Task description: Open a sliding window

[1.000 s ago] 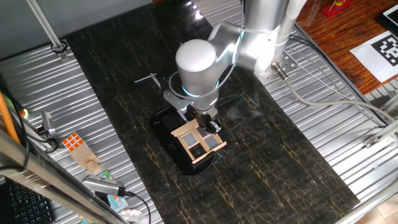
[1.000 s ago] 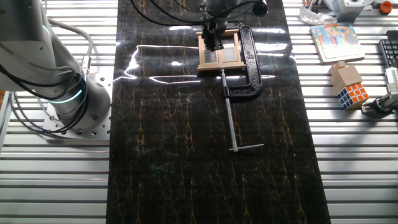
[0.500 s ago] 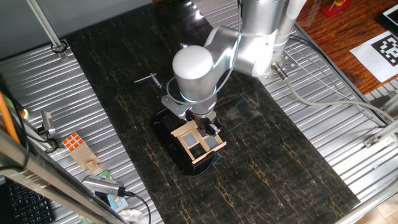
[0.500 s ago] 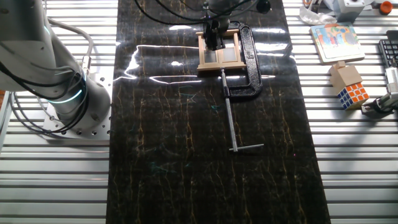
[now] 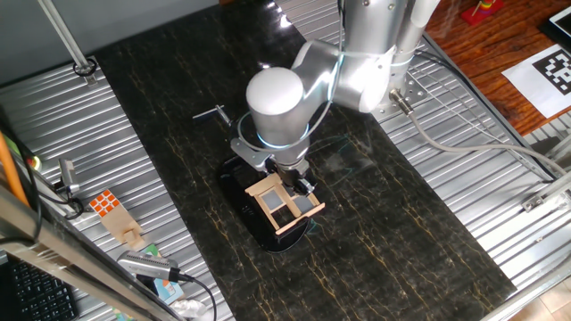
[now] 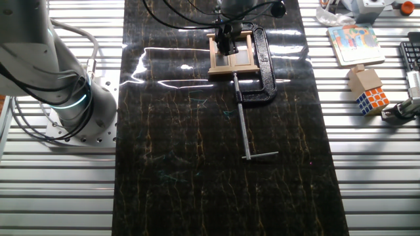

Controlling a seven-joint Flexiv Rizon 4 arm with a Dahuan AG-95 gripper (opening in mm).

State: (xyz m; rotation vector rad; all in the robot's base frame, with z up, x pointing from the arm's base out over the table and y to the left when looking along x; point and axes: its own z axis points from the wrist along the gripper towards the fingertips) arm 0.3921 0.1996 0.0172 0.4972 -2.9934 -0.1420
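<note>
With the gripper down on the window, clamped mid-mat, contact looks made; its grip I cannot tell. Next: a straight push along the track.

The dark, gold-veined marble-look mat is glossy with glare; the ribbed silver worktop is metal. The light tan sliding window frame looks like matt wood; the black C-clamp is metal.
</note>
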